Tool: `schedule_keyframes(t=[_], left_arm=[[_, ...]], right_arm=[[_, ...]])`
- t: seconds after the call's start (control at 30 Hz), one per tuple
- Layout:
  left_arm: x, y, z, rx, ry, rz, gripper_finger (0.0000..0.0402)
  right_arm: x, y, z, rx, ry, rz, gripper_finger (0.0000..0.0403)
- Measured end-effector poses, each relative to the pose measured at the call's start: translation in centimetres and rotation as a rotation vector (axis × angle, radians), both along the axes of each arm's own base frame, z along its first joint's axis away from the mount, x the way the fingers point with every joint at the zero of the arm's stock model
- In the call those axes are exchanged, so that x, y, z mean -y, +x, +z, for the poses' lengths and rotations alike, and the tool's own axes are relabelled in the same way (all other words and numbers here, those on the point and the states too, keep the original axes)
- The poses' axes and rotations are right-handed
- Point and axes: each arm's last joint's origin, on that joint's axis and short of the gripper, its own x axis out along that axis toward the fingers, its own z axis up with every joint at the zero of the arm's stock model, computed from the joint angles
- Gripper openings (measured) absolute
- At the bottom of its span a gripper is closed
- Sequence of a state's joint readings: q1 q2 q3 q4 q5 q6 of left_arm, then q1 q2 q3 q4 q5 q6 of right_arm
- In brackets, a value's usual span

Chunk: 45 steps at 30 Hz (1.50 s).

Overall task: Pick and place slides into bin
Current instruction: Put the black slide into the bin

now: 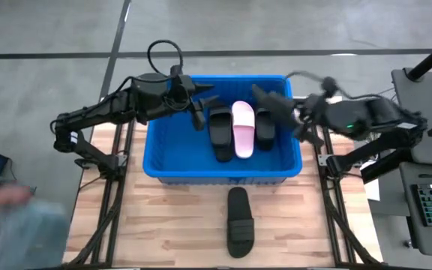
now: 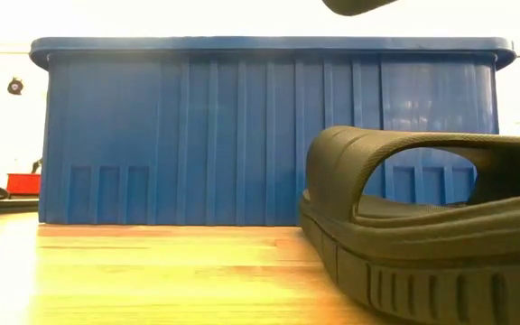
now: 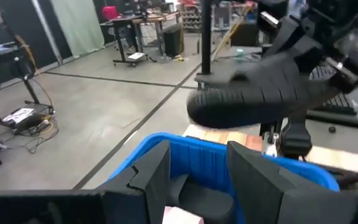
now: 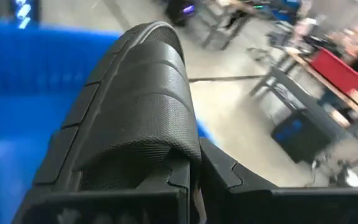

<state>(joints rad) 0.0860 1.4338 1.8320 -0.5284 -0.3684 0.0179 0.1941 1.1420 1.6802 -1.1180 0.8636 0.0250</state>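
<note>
The blue bin (image 1: 156, 142) stands at mid-table and holds two black slides (image 1: 220, 129) (image 1: 265, 126) with a pink slide (image 1: 243, 129) between them. My right gripper (image 1: 295, 112) is above the bin's right part, shut on another black slide (image 1: 271, 101), which also shows in the left wrist view (image 3: 260, 99). My left gripper (image 1: 199, 114) hangs open and empty over the bin's left part; its fingers (image 3: 151, 174) stand apart above the rim. One more black slide (image 1: 240, 221) lies flat on its sole on the table in front of the bin. My right gripper pinches the black slide between its two fingers at the end nearest the wrist (image 4: 182, 165); whether that is heel or toe I cannot tell. The slide reaches away from the fingers toward the table's left, its textured strap (image 4: 148, 112) facing the wrist camera. It is lifted clear above the bin.
The wooden table top (image 1: 171, 225) shows on both sides of the lone slide. In the low view that slide (image 2: 431, 244) fills the near right, with the bin wall (image 2: 242, 135) behind it. A blurred person (image 1: 13, 217) is at the table's near left corner.
</note>
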Motion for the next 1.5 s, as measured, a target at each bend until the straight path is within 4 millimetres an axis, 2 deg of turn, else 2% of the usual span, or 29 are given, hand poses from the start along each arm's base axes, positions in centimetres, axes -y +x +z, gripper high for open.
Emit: schedule_keyframes(t=[0.17,0.5,0.6,0.97,1.4,1.5], left_arm=[[0.1,-0.1,-0.8,-0.128,0.084,-0.057,0.0144],[0.2,0.0,-1.3,-0.271,0.29,-0.125,0.0146],[0.2,0.0,-1.3,-0.295,0.338,-0.142,0.0161],[0.5,0.2,-1.5,-0.308,0.383,-0.251,0.0262],[1.3,0.3,-1.8,-0.353,0.453,-0.314,0.027],[1.2,1.0,-2.5,-0.395,0.481,-0.32,0.027]], right_arm=[[-0.5,2.9,-0.9,-0.116,-0.04,0.057,0.0009],[-1.4,5.4,1.3,-0.059,0.014,0.266,0.0009],[-1.5,5.9,1.9,-0.052,0.013,0.265,0.0009],[-1.6,7.6,3.2,-0.093,0.007,0.295,0.0009],[-0.4,10.6,1.9,-0.178,0.042,0.179,0.0009],[-0.1,11.3,1.5,-0.194,0.047,0.174,0.0009]])
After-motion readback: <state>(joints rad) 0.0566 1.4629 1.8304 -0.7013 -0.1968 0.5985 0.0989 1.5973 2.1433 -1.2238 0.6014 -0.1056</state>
